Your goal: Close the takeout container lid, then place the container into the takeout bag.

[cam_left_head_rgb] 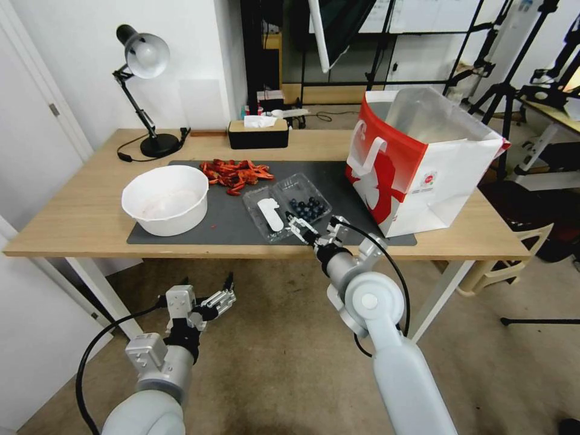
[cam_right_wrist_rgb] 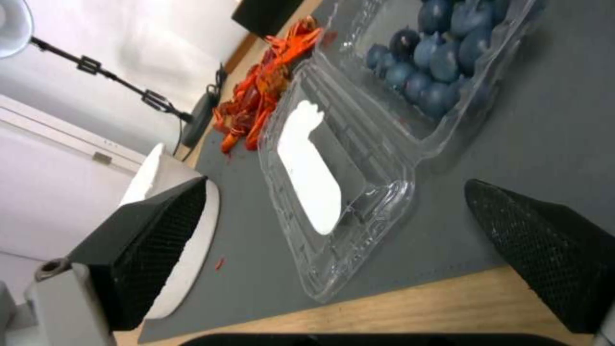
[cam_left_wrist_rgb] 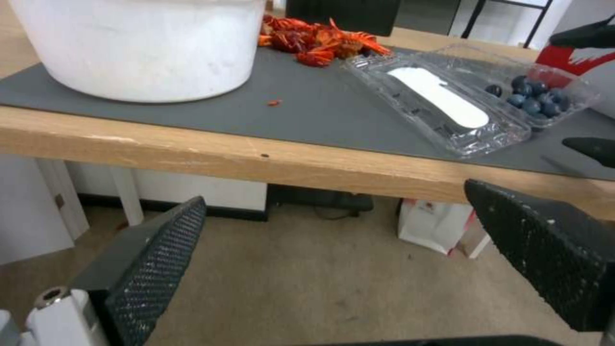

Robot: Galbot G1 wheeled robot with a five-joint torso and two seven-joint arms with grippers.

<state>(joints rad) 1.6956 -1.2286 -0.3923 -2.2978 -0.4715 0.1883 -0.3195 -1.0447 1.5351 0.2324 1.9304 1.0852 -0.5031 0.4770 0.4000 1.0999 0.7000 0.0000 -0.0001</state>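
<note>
Container [cam_left_head_rgb: 309, 208]: lies open on the grey mat [cam_left_head_rgb: 338, 175] at the near edge of the bench [cam_left_head_rgb: 78, 211], blueberries in its right half.
Lid [cam_left_head_rgb: 269, 212]: flat on the mat, left of the berries, white label up.
Bag [cam_left_head_rgb: 423, 160]: upright, open, right of the container.
Right pincer [cam_left_head_rgb: 314, 228]: released, at the container's near edge.
Left pincer [cam_left_head_rgb: 220, 296]: released, in front of the bench edge, near left.
Bowl [cam_left_head_rgb: 165, 199]: on the mat, left.

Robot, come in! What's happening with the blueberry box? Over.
Right gripper open at the near edge of the takeout container. Lid flat open, bag waiting on the right. Left gripper open, just above table level. Nothing in the way.
</note>
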